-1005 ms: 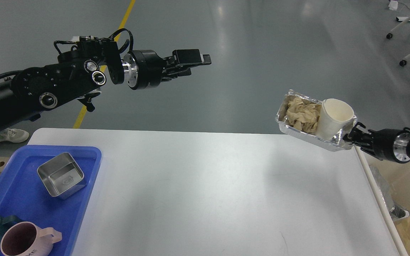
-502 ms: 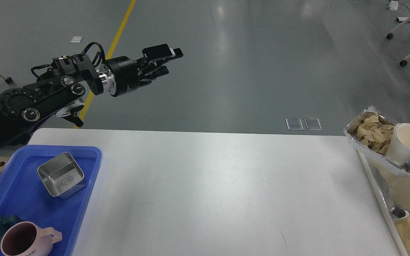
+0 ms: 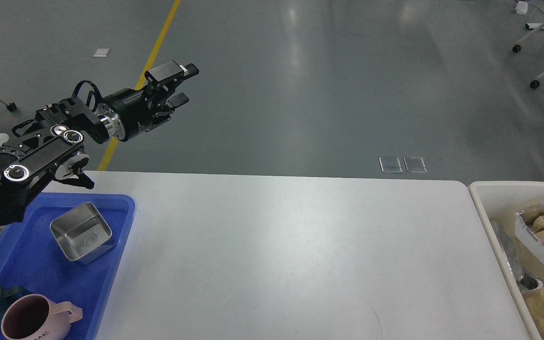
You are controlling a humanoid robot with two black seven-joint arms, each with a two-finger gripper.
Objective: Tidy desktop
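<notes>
- The foil tray (image 3: pixel 543 231) of crumpled paper has moved off the desktop (image 3: pixel 291 255) into the beige bin (image 3: pixel 484 208) at right — right gripper now out of view.
- Left gripper (image 3: pixel 180 85), fingers apart and empty, has drawn back far-left; the desktop looks nearly tidied.

My left arm (image 3: pixel 40 151), at the left of the frame: black housings, with round silver-centred joint caps and a ring of small holes around the nearest disc. A polished silver collar joins the wrist to a black cylinder. Thin black cables loop over the wrist. My left gripper (image 3: pixel 177 85) has two black fingers, one with a white band behind its tip.
</notes>
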